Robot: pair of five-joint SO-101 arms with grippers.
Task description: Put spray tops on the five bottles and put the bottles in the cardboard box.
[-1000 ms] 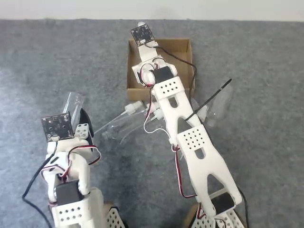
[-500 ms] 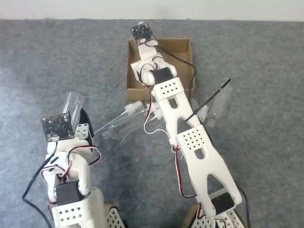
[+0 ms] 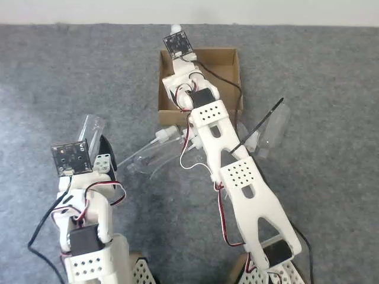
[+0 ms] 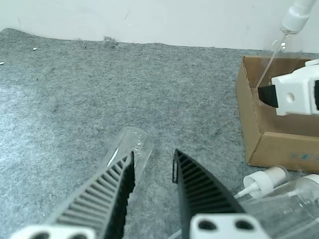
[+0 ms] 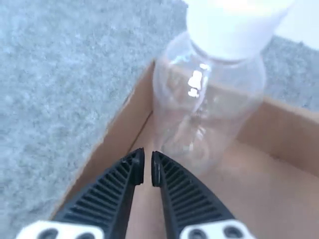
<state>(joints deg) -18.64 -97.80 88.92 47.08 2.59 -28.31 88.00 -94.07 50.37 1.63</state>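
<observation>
1. Looking down from the high view, I noted my right arm (image 3: 237, 171) stretched over the cardboard box (image 3: 228, 59) at the far side of the grey mat (image 3: 331, 89). A white spray top (image 3: 175, 28) showed just past its wrist camera. Clear bottles (image 3: 148, 155) lay between my two arms.
2. Left wrist view: my left gripper (image 4: 152, 162) hung released, fingers apart, nothing between them. An uncapped bottle (image 4: 130, 144) lay on the mat just beside the outer face of one finger.
3. Right wrist view: my right gripper (image 5: 148, 162) had its fingers drawn almost together on nothing. The capped bottle (image 5: 209, 99) sat inside the box near a side wall, just beyond my fingertips. I could not tell whether it stood upright or leaned.
</observation>
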